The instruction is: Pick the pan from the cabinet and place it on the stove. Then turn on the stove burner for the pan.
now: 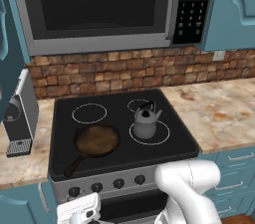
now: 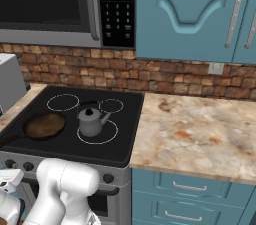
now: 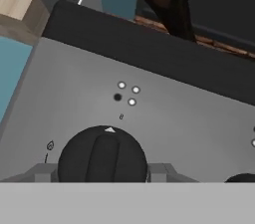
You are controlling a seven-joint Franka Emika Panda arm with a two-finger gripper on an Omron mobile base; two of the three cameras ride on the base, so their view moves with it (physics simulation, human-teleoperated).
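A brick backsplash, a speckled stone counter (image 2: 200, 134) and teal cupboards frame the stove (image 1: 172, 141) in this rendered kitchen, with a steel microwave (image 1: 99, 9) hung above it. We find the pan (image 1: 96, 141) already sitting on the black glass cooktop, at the front left, its long thin handle pointing down toward the front edge; the grey kettle (image 1: 145, 122) stands just beside it on the front right ring. The cabinet (image 2: 195, 14) hangs shut to the right of the microwave.

We judge the first half of the job done (the skillet is out and set down) and the burner step now in hand. The arm has its wrist low at the steel front panel, and the gripper (image 1: 79, 214) sits just below the left end of the knob row. From the hand view, a black knob (image 3: 102, 156) looms directly ahead, its ridge nearly upright and a small white pointer at its top. We cannot tell whether the claw is open or gripping, since its tips are hidden at the frame's foot.

Next, we reckon, the fingers must twist that knob.

The pan looks round, dark and heavy, with a worn brown cooking face.
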